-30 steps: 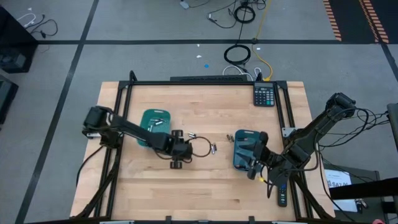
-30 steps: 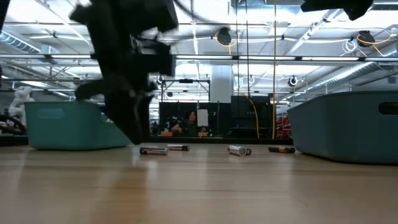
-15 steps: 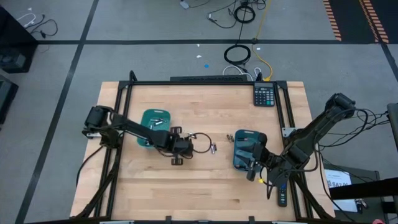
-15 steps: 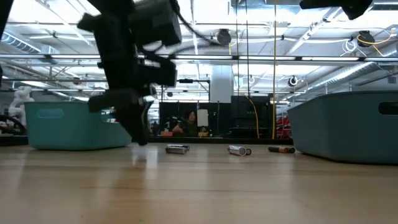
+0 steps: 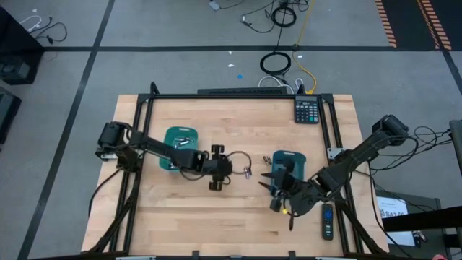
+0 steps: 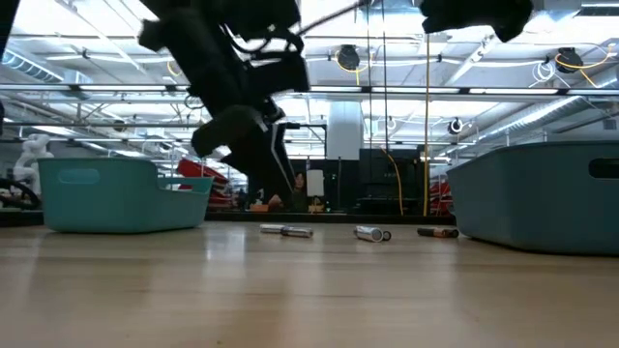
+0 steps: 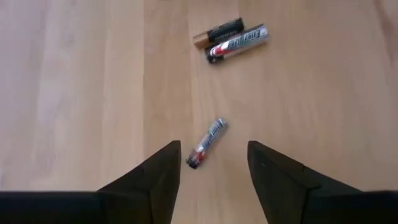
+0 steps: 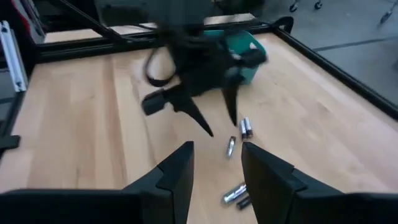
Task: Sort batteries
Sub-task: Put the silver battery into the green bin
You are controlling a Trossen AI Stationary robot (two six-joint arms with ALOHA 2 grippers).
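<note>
On the wooden table [image 5: 238, 217], the left gripper [image 7: 214, 168] is hovering spread-fingered over a thin battery [image 7: 207, 142], needing descent; the right gripper [image 8: 217, 163] is waiting, fingers parted

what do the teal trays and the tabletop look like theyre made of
Left teal tray: probably moulded plastic, with a matte, even colour, smooth walls and a rolled rim. Right teal tray: looks the same, also with rounded corners. Tabletop: light wood, likely butcher block, judging by the parallel strips and grain lines; its faint sheen in the low view suggests a sealed finish.
</note>
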